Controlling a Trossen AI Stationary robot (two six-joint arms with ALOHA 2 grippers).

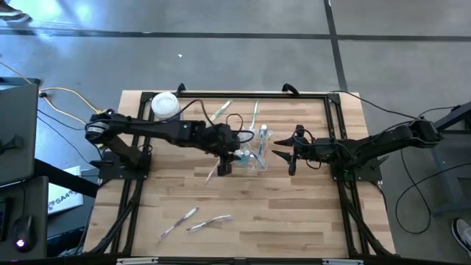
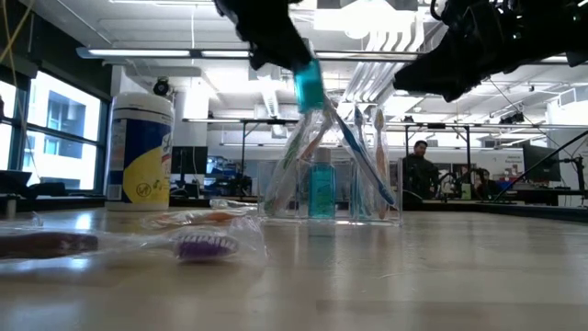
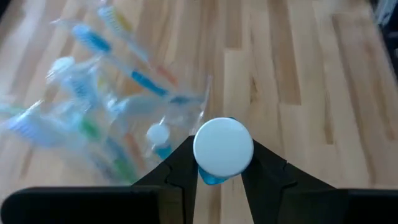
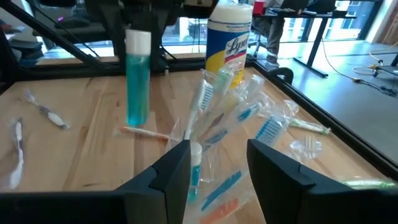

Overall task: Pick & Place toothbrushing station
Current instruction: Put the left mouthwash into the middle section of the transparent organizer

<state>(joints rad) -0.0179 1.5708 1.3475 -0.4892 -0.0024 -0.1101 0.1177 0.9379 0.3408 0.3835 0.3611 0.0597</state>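
Observation:
The clear plastic holder (image 1: 257, 157) stands on its base at mid-table, with wrapped toothbrushes and a small teal bottle (image 2: 321, 193) in it. It also shows in the low view (image 2: 276, 198) and the right wrist view (image 4: 214, 134). My left gripper (image 1: 224, 163) hangs above the holder's left side, shut on a teal bottle with a white cap (image 4: 137, 81). My right gripper (image 1: 281, 156) is open at the holder's right side. Its fingers (image 4: 177, 168) point sideways toward the holder, just off it and higher than its top. My left gripper pinches the teal bottle between its two fingers at the top end, around the white cap (image 3: 222, 148). The fingers come from above, pointing down. The bottle hangs below them, lifted clear of the table and slightly tilted in the low view (image 2: 310, 87).
A white tub with a yellow label (image 1: 164, 105) stands at the far left. Wrapped toothbrushes lie loose behind the holder (image 1: 221, 112) and near the front edge (image 1: 210, 222). One with a purple head (image 2: 197, 244) lies close to the low camera.

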